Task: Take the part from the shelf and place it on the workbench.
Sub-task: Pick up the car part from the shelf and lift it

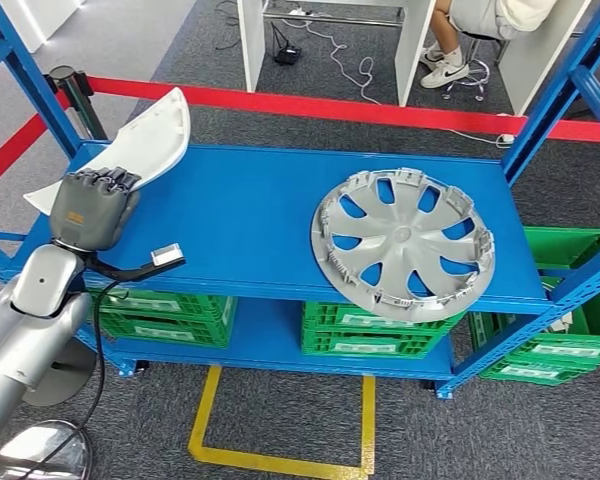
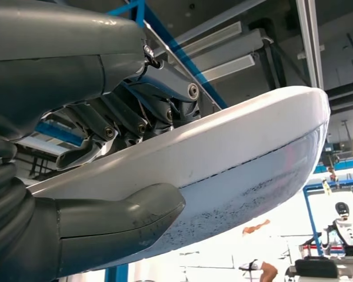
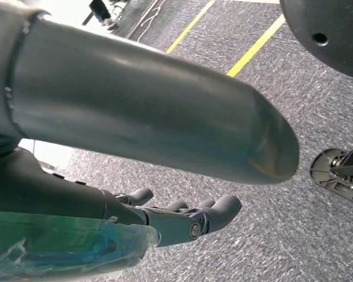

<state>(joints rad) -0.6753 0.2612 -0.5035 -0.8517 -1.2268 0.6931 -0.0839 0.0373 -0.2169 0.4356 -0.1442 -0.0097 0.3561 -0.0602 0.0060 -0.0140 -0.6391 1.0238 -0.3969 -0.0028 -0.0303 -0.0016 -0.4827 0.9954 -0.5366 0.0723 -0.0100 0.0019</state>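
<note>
A blue shelf [image 1: 252, 215] stands on grey carpet, with green crates [image 1: 169, 318] on its lower level. On its top board, near the right edge, a silver wheel cover [image 1: 403, 243] lies flat, its rim reaching the front edge. At the left end, a white curved part [image 1: 142, 145] is raised above the board and tilted, overhanging the left edge. The left robot hand [image 1: 93, 205] grips this part, fingers [image 2: 166, 88] on one face and thumb [image 2: 121, 220] pressed against the other. The right robot hand [image 3: 179, 217] hangs over the carpet, holding nothing, its fingers loosely apart. Behind the shelf runs a red barrier tape [image 1: 342, 107], and beyond it a person's shoes [image 1: 444, 68] rest beside a white desk.
</note>
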